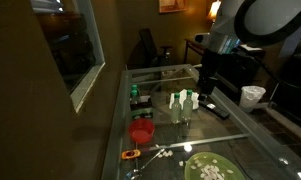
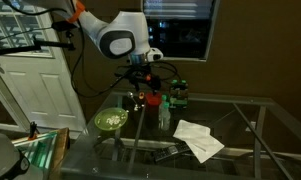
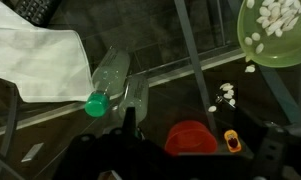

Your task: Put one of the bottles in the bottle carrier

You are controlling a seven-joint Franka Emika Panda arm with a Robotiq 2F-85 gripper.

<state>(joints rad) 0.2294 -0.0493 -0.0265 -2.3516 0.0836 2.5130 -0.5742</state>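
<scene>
- The fingers (image 1: 203,88) hang from the arm in the upper right of an exterior view, well above the glass bench (image 1: 240,140). They are just to the right of two upright bottles (image 1: 180,102).
- The fingers are fully open. In the wrist view they are dark shapes along the bottom edge, with a wide gap between them, and the exterior views are too dim and small to show whether anything is held.
- In the wrist view one bottle (image 3: 110,78) fills the centre left, with its green cap (image 3: 95,103) towards the camera. A second clear bottle body shows just to its right.
- The bottle carrier (image 2: 177,97) is a dark, low shape with green caps above it, right of centre in an exterior view, near the fingers but apart from them.
- A red cup (image 3: 190,136) sits at the bottom centre of the wrist view.
- A green plate (image 3: 290,55) holding white pieces is in its upper right corner.
- A white cloth (image 3: 35,60) lies at its upper left.
</scene>
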